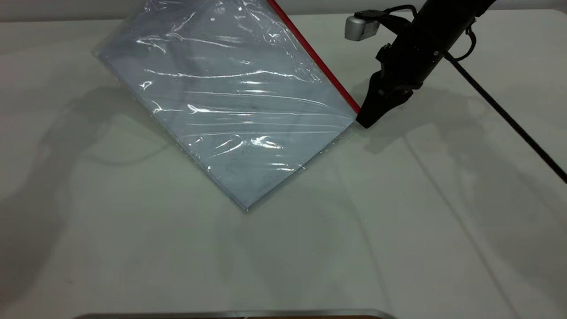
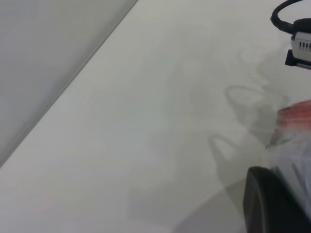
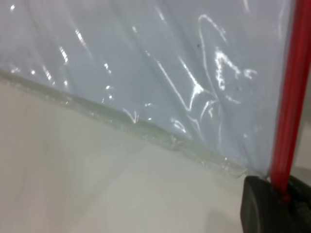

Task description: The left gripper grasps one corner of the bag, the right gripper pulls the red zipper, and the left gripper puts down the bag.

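**2 grippers at the red edge of the bag**

1 arm shows in the exterior view: the right gripper (image 1: pixel 368 118) leans down from the upper right, its pointed fingertips on the table (image 1: pixel 398 230) at the near end of the red zipper (image 1: pixel 315 55). In the right wrist view the red strip (image 3: pixel 290 104) runs straight down into the black fingers (image 3: pixel 272 208), which sit closed around its end; the slider tab itself is hidden there. A grey cylinder (image 1: pixel 361 27) sits on the arm above, and a black braided cable (image 1: pixel 509 117) trails away across the table to the right.

The bag (image 1: pixel 230 102) lies tilted, 1 far corner cut off by the top edge of that view and 1 corner (image 1: pixel 246 207) pointing toward the camera. White sheets fill it under wrinkled, glaring plastic. Its near right corner (image 1: pixel 353 118) touches the right fingertips.

The left gripper (image 2: pixel 274 204) appears only in its own wrist view, as a black finger with clear plastic and a blur of red (image 2: pixel 297 114) just beside it. It holds the bag. A metal edge (image 1: pixel 230 314) lines the bottom of the exterior view.
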Controlling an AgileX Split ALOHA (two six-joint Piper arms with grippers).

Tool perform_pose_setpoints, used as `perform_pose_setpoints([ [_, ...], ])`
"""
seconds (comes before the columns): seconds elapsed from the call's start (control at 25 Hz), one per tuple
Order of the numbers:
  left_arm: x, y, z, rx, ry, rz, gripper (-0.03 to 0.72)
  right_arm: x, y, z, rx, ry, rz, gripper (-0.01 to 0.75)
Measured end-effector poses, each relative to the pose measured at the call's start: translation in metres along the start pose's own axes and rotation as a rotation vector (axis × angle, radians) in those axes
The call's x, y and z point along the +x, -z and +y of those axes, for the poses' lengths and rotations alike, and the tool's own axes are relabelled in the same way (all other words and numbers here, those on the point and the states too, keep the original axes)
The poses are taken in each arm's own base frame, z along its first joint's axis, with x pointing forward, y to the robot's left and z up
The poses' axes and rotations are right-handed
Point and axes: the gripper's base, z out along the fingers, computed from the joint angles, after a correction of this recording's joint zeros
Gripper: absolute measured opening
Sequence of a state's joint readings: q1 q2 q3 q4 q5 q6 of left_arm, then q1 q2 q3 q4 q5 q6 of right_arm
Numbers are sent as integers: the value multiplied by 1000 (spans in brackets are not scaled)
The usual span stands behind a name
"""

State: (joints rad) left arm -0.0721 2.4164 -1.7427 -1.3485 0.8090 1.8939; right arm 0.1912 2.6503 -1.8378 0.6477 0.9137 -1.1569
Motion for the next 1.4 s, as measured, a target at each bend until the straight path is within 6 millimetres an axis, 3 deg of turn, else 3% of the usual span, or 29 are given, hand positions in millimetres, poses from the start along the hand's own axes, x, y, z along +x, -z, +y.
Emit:
perform_pose_setpoints([
  [0.12, 0, 1, 2, -18, 9, -6, 51, 0, 0, -2, 20, -30, -11, 115],
  [0.28, 1, 4, 6, -44, 23, -10, 51, -4, 4, -1, 22, -62, -33, 256],
  [0.44, 3, 3, 4, -29, 50, 34, 51, -19, 31, 6, 32, -44, -67, 396],
  [0.6, 18, -8, 1, -7, 263, 100, 51, -50, 83, 25, -15, 31, -113, 424],
  [0.84, 66, -43, -10, 23, 723, 190, 61, -98, 171, 60, -44, 56, -299, 398],
  [0.96, 70, -52, -20, 80, 811, 225, 113, -112, 202, 78, -77, 1, -401, 394],
  [1.12, 58, -48, -28, 169, 820, 225, 289, -119, 231, 97, -98, -59, -457, 394],
  [1.24, 35, -31, -27, 198, 787, 200, 433, -121, 261, 115, -57, -53, -485, 394],
  [1.4, -11, 11, -23, 206, 718, 127, 488, -114, 316, 148, 81, -58, -479, 393],
])
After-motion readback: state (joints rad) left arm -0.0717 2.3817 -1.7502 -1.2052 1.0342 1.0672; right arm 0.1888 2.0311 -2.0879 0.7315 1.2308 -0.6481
